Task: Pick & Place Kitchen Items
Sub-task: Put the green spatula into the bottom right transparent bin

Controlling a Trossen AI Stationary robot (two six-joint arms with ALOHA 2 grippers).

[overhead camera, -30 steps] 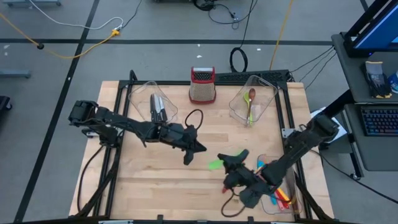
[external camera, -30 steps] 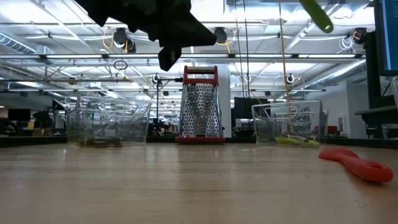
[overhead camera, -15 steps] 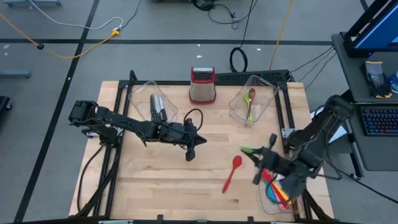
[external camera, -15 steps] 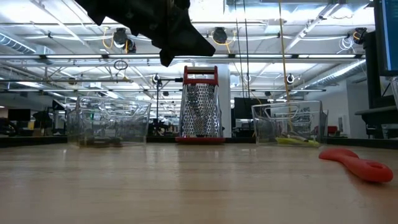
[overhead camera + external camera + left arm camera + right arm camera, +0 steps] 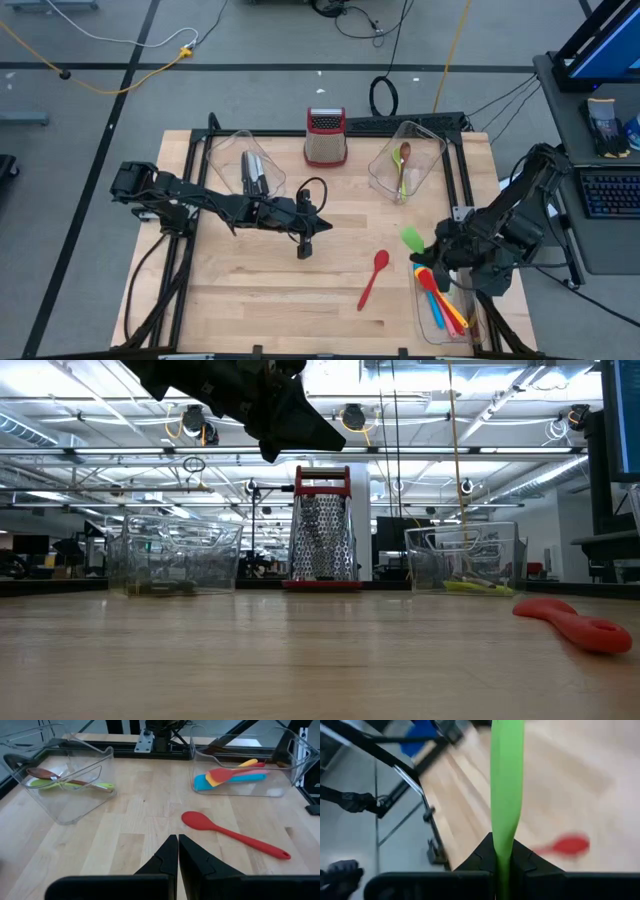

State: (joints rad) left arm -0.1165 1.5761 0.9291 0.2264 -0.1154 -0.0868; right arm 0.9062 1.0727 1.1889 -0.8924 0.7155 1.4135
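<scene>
My right gripper [image 5: 427, 252] is shut on a green spatula [image 5: 412, 238], held in the air at the far end of the near right clear bin [image 5: 428, 310], which holds several coloured spatulas. A red spoon [image 5: 373, 278] lies flat on the wooden table; it also shows in the left wrist view [image 5: 231, 833] and the low view [image 5: 572, 625]. My left gripper [image 5: 305, 243] hangs shut over the table's middle with nothing in it [image 5: 178, 854]. My right gripper pinches the green spatula between its two fingers at the narrower handle part [image 5: 503, 851]. The spatula runs on past the fingertips along the line of the fingers, its wider end [image 5: 507, 750] farthest out. It is lifted clear of the table.
A clear bin with knives [image 5: 250, 172] stands far left, and a clear bin with spoons [image 5: 403, 165] stands far right. A metal grater with a red top [image 5: 326, 137] stands between them at the far edge. Bare wood lies around the red spoon.
My right gripper has carried the green spatula up and toward the table's right edge, from above the red spoon to the near right bin's far end, rolling its wrist on the way. The red spoon stays where it lay. My left gripper has rolled a little in place.
</scene>
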